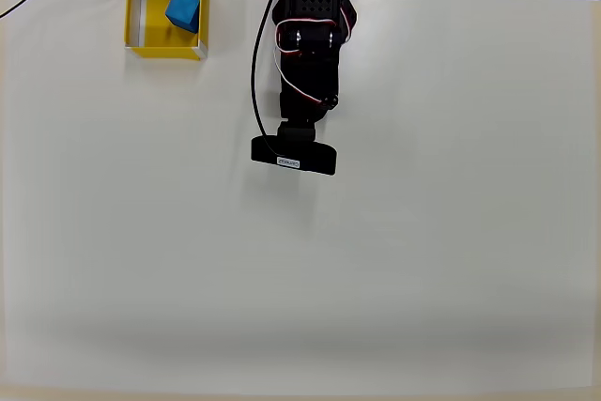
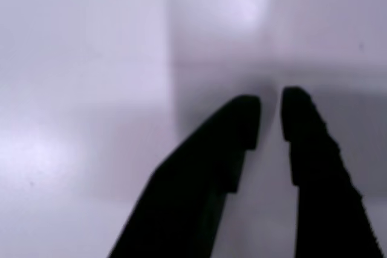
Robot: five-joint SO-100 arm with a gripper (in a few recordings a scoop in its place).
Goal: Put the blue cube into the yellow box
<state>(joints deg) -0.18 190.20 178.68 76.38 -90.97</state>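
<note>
In the overhead view the blue cube (image 1: pixel 183 10) lies inside the yellow box (image 1: pixel 137 42), against the box's upper right corner and slightly turned. The box stands at the table's far left, near the back edge. The black arm (image 1: pixel 310 35) is folded at the back centre, well right of the box, with its wrist camera (image 1: pixel 293 157) pointing down at bare table. In the wrist view my gripper (image 2: pixel 271 119) has its two black fingers almost touching, a thin sliver apart, with nothing between them and only white table below.
The white table (image 1: pixel 376 260) stretches wide in front of the arm and to its right. A black cable (image 1: pixel 254 72) runs down the arm's left side. The dark back edge lies just behind the box and the arm base.
</note>
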